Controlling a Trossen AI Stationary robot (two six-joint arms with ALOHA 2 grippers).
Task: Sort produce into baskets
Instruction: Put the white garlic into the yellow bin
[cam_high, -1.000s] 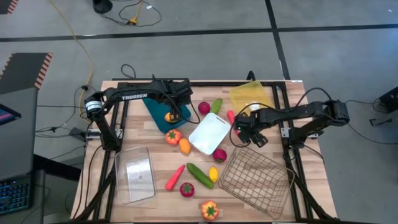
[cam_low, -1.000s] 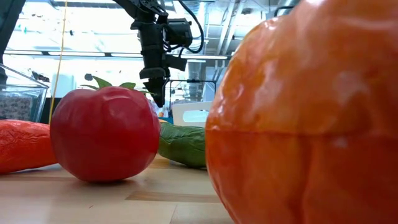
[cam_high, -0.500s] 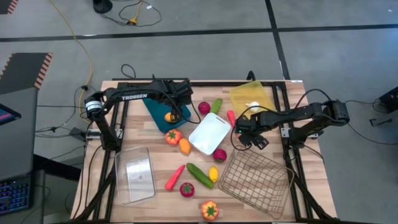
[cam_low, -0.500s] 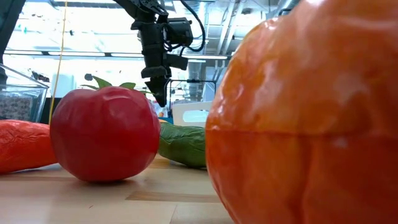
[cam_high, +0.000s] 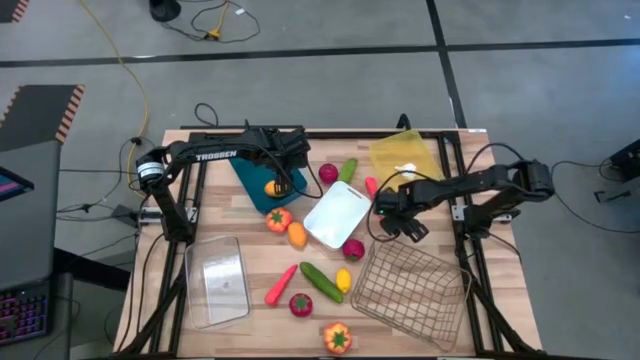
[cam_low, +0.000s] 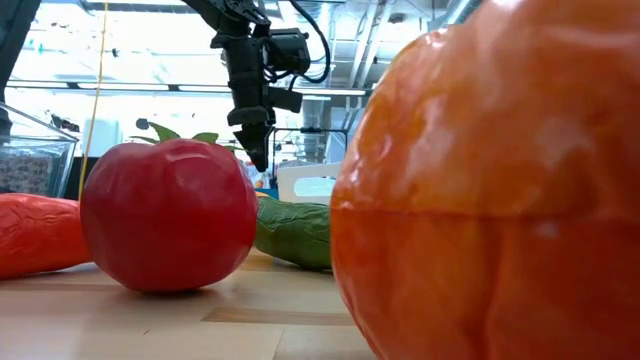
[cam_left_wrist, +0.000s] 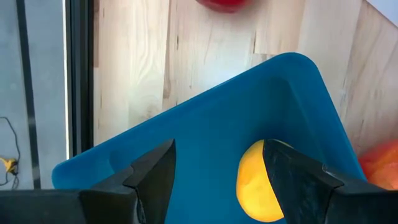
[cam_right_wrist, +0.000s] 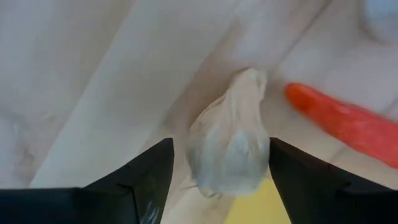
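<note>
Garlic (cam_right_wrist: 229, 143) sits framed between the right gripper's (cam_right_wrist: 217, 168) spread fingers, on the bare wood beside the yellow tray (cam_high: 400, 152).

Over the past second the right arm has lowered a little over the gap between the white tray (cam_high: 335, 215) and the yellow tray, and its jaws have begun to narrow around the white bulb; a carrot (cam_right_wrist: 348, 124) lies just beside it. No pinch is made yet, so the garlic looks like the next piece to be lifted and sorted. Across the table the left gripper (cam_left_wrist: 214, 180) hovers half-spread and empty above the teal tray (cam_left_wrist: 205, 137), where a yellow citrus (cam_left_wrist: 258, 186) already rests. Tomatoes, cucumbers, a pepper (cam_high: 337, 338) and more carrots lie scattered, unsorted, on the tabletop (cam_high: 260, 260).
</note>
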